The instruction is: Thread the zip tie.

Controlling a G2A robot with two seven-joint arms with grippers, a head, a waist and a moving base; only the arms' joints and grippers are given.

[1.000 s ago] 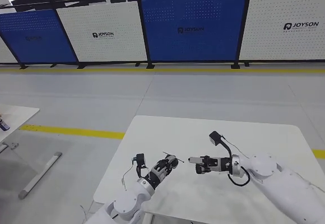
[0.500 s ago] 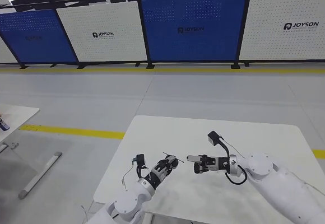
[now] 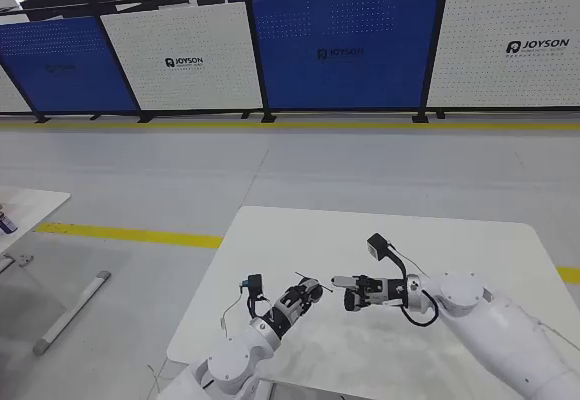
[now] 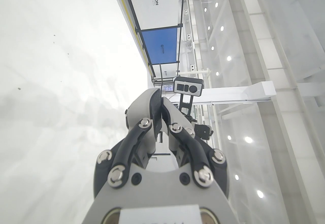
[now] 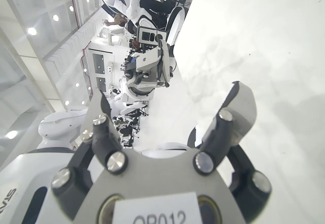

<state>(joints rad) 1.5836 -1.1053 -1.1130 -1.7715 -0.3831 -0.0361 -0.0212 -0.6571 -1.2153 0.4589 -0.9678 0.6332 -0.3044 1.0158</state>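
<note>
A: From the top view we see the zip tie (image 3: 300,274) pinched in the left gripper (image 3: 308,290), toward nine o'clock on the tabletop (image 3: 450,240).
B: The right gripper (image 3: 341,286) faces it from three o'clock, just apart.
A: In the left wrist view we find the fingers (image 4: 152,108) pressed together.
B: In the right wrist view, we see them spread wide.

Right arm (image 3: 500,325), left arm (image 3: 232,360): glossy white moulded shells.
Left gripper (image 4: 159,98), right gripper (image 5: 167,87): grey metal fingers, black links, silver round-head screws, white printed base label.
Black looped wrist cable (image 3: 420,318).
Black wrist camera box (image 3: 377,242) on a bracket.
</note>
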